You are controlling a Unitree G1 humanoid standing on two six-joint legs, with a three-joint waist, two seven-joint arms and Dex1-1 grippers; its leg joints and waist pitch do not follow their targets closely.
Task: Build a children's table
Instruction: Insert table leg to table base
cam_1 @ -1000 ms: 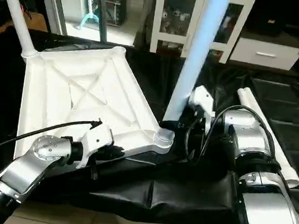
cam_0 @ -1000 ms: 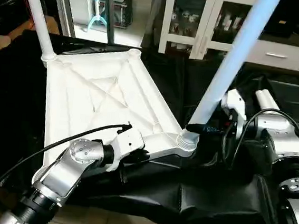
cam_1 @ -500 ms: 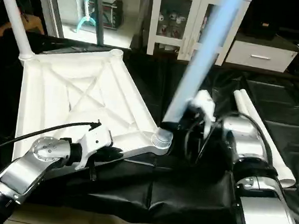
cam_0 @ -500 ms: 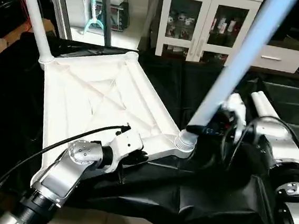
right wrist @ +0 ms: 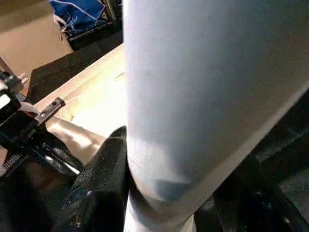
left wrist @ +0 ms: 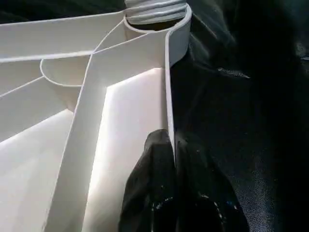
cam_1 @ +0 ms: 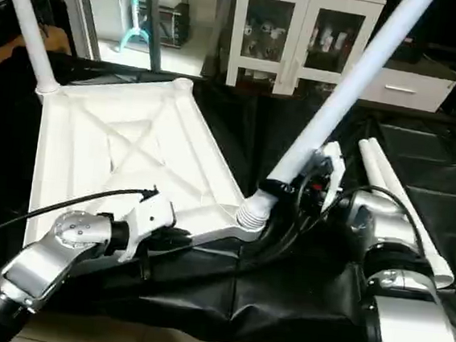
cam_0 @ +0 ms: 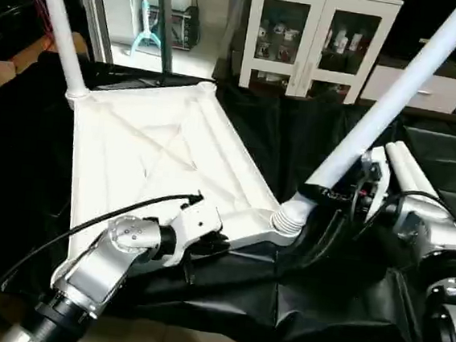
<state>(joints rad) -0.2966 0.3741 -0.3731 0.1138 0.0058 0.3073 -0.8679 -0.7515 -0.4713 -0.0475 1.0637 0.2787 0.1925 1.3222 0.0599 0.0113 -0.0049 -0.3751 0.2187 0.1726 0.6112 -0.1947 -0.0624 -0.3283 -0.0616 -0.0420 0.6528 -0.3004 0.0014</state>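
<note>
Left hand (left wrist: 174, 159) pinches the tabletop (cam_0: 145, 151) rim at lower centre; right hand (cam_1: 295, 190) is clamped on the leaning leg (cam_1: 340, 97) at the near socket (cam_1: 249, 215). That tilt could jam its threads.

Tabletop (cam_0: 157, 156) left — spare legs (cam_0: 410, 168) right.

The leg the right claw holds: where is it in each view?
Left eye: leg, rising diagonally from the near corner socket.
Right eye: same leg, right of centre.
Left wrist: its ribbed end at the socket.
Right wrist: broad shaft, close up.
Shared landmark: that socket.
</note>
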